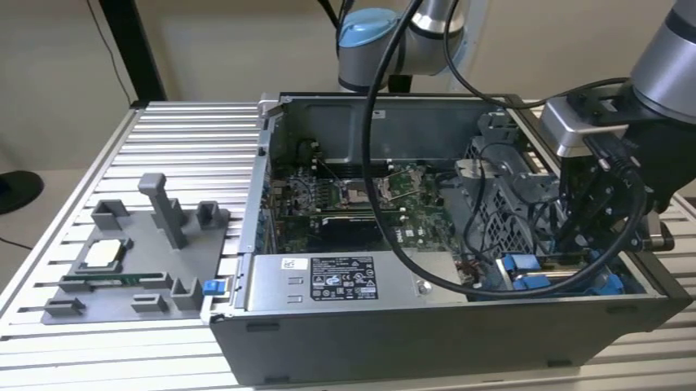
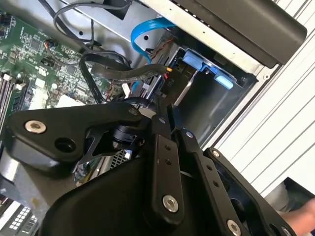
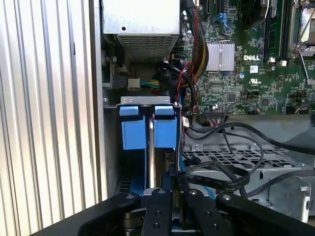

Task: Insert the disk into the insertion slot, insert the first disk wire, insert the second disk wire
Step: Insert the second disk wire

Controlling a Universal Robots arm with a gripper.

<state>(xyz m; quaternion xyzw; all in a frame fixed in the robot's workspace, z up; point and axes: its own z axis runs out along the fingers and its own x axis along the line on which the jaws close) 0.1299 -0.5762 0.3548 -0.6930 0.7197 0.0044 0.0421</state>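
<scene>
A: Where is the end effector (image 3: 172,189) now?

B: It is low in the corner of the computer case (image 1: 435,326), at the lower right of the frame in the exterior view. In both wrist views its fingers (image 2: 170,123) are pressed together, with almost no gap. I think they pinch something thin there, maybe a wire plug, but I cannot tell what it is.

A: And the disk?

B: In the first wrist view, at the middle of the frame, I see two blue plastic tabs (image 3: 147,128) side by side in the grey insertion slot (image 3: 112,142). By them I judge the disk is already seated in this bay, but its metal body is hidden. A blue data cable (image 2: 147,29) curves at the top centre of the second wrist view, just beside the bay.

A: What could go wrong?

B: Many black wires (image 3: 231,179) lie loose near the fingers. They could catch on the end effector and be pulled. Also, if the plug is tilted against its socket, pushing could bend the pins or make it slip out of the pinch.
</scene>
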